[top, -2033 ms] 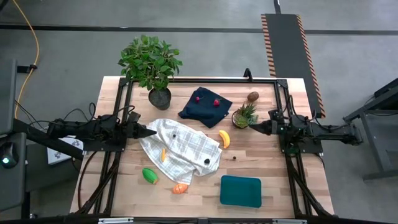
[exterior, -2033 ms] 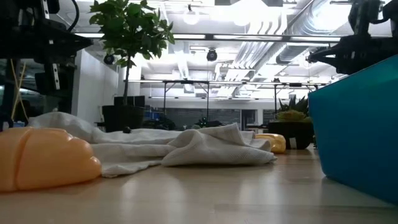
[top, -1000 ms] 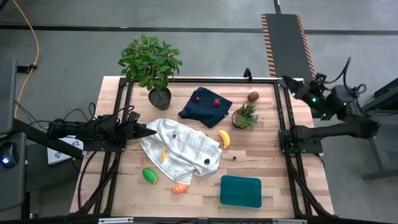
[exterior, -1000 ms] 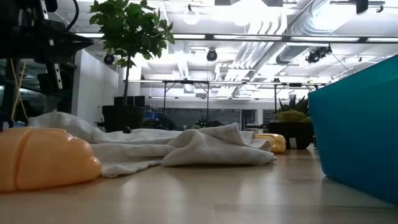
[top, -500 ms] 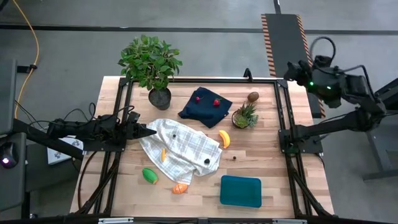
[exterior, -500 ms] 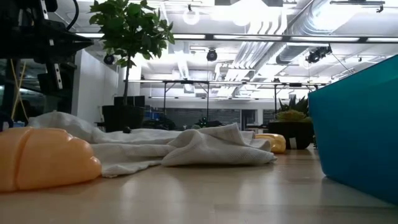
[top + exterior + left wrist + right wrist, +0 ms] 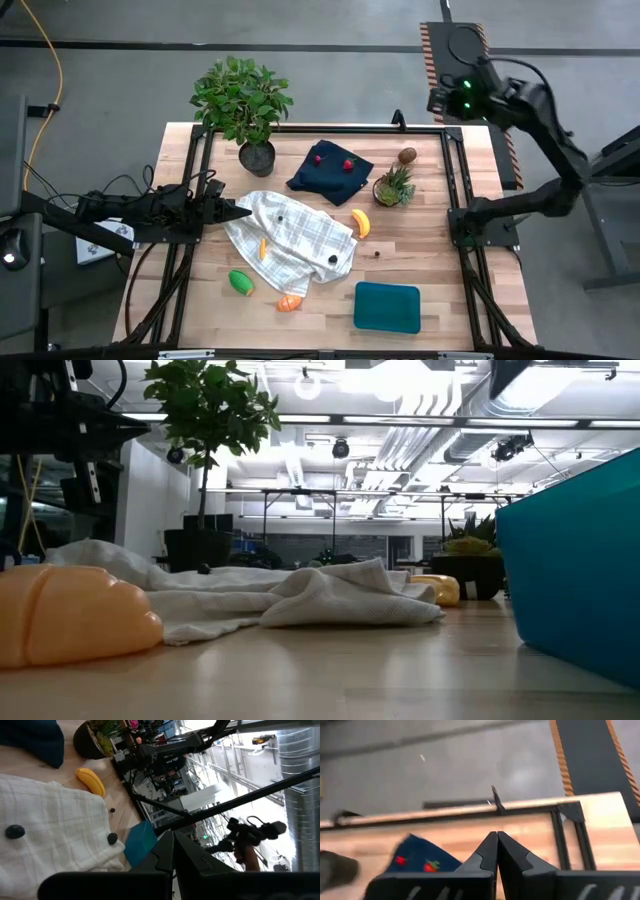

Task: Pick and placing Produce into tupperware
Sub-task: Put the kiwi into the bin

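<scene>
The teal tupperware (image 7: 387, 306) sits near the table's near edge, and shows in the low view (image 7: 575, 580). A yellow banana (image 7: 361, 223), a green piece (image 7: 241, 282), an orange piece (image 7: 289, 302) and a brown round one (image 7: 407, 155) lie on the table. Two red berries (image 7: 348, 164) lie on a navy cloth. A small orange piece (image 7: 263, 248) lies on the white checked cloth (image 7: 295, 240). My left gripper (image 7: 244, 210) is shut, at the checked cloth's left edge. My right gripper (image 7: 437, 101) is shut, raised high over the table's far right corner.
A large leafy potted plant (image 7: 243, 100) stands at the far left and a small spiky potted plant (image 7: 394, 187) next to the banana. The navy cloth (image 7: 328, 170) lies at the far middle. Small dark round bits (image 7: 332, 259) lie on the checked cloth.
My right gripper has risen and swung from over the table's right side toward the far right corner, staying shut. The produce, cloths and tupperware have stayed in place.
</scene>
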Tool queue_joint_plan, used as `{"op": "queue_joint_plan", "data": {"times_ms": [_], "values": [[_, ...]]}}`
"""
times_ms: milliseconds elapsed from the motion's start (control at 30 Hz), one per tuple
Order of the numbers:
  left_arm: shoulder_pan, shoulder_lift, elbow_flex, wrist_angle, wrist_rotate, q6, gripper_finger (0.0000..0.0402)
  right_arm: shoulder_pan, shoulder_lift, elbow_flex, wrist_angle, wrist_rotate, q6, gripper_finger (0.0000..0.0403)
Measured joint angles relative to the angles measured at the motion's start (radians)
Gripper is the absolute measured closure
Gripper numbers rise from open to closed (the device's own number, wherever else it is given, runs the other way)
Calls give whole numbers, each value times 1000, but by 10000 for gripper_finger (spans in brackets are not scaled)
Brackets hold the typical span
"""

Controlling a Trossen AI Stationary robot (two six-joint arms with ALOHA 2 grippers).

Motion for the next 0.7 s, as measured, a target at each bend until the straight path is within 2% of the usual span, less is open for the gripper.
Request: {"op": "queue_joint_plan", "data": {"times_ms": [133, 400, 700], "values": [[0, 0, 0, 0, 0, 0, 401, -112, 85, 0, -15, -107, -96, 402], [0, 0, 0, 0, 0, -3, 401, -161, 258, 0, -38, -136, -289, 402], [0, 0, 0, 0, 0, 22, 401, -178, 416, 0, -42, -141, -255, 402]]}}
